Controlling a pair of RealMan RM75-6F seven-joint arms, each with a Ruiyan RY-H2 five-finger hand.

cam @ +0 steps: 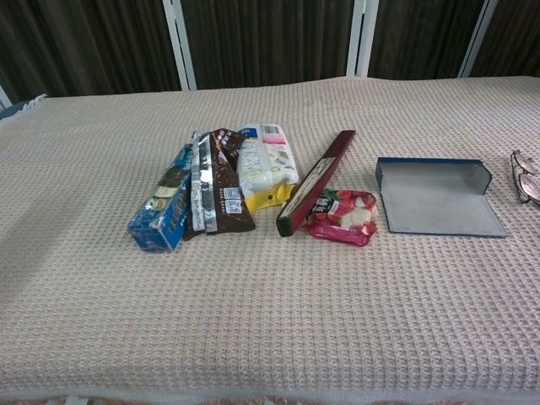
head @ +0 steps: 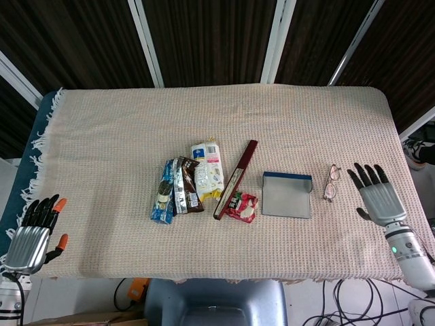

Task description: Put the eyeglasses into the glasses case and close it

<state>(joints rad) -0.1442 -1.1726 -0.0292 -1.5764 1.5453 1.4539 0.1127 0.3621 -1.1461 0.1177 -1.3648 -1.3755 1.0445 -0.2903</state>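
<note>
Only head view shows both | right robot hand (head: 376,195) spread, empty | left robot hand (head: 32,234) spread, empty

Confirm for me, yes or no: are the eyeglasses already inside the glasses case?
No, the eyeglasses lie on the cloth to the right of the open glasses case, apart from it, and the case holds nothing.

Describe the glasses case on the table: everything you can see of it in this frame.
The glasses case is a flat, rectangular case lying open on the woven tablecloth, with a grey lining facing up and a dark blue outside showing along its far edge and borders. In the chest view that far edge stands up as a low wall, while the rest lies flat like a flap. It is empty. It sits between the red snack packet and the eyeglasses, touching neither. Neither hand touches it.
</note>
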